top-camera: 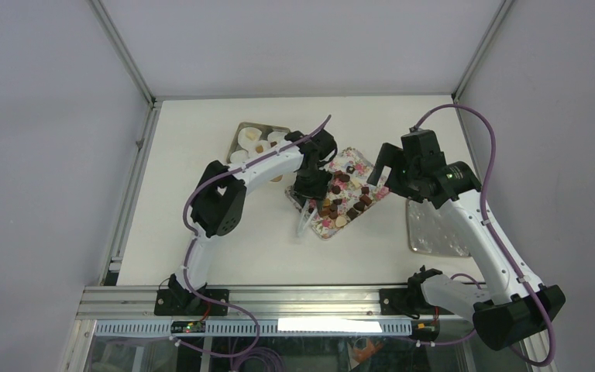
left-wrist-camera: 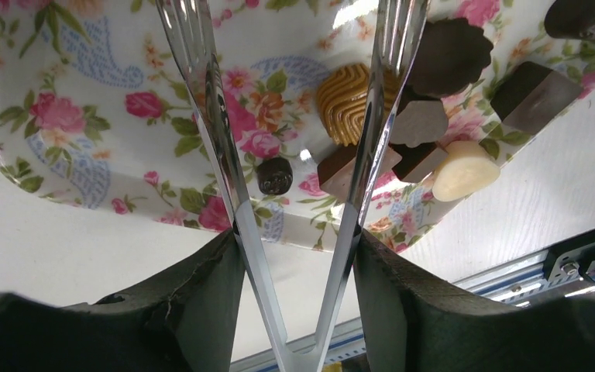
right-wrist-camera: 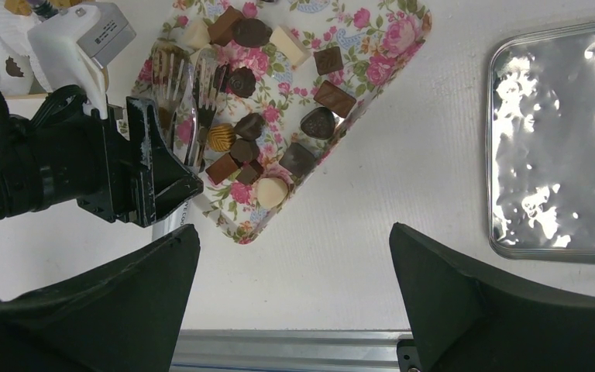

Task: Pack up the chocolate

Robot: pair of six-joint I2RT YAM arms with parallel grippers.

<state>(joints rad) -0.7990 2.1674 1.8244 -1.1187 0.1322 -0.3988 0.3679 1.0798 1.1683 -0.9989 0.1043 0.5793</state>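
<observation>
The chocolate [top-camera: 345, 203], several brown, tan and cream pieces, lies on a pink-flowered tray [top-camera: 354, 159]. My left gripper [top-camera: 310, 184] is shut on metal tongs [left-wrist-camera: 209, 101], whose blades spread open over the tray [left-wrist-camera: 85, 101]. A tan ridged round [left-wrist-camera: 345, 97] and a brown cube [left-wrist-camera: 337, 172] lie by the right blade, and a small dark ball [left-wrist-camera: 275, 176] lies between the blades. I see no piece gripped. My right gripper [right-wrist-camera: 294, 240] is open and empty, above bare table near the tray's corner [right-wrist-camera: 240, 232]. The right wrist view also shows the tongs [right-wrist-camera: 194, 85].
A metal tray with white pleated paper cups [top-camera: 257, 142] stands at the back left, partly behind the left arm. A shiny empty metal tray [top-camera: 434, 229] lies at the right, also in the right wrist view [right-wrist-camera: 562, 139]. The table's front rail [right-wrist-camera: 294, 353] is near.
</observation>
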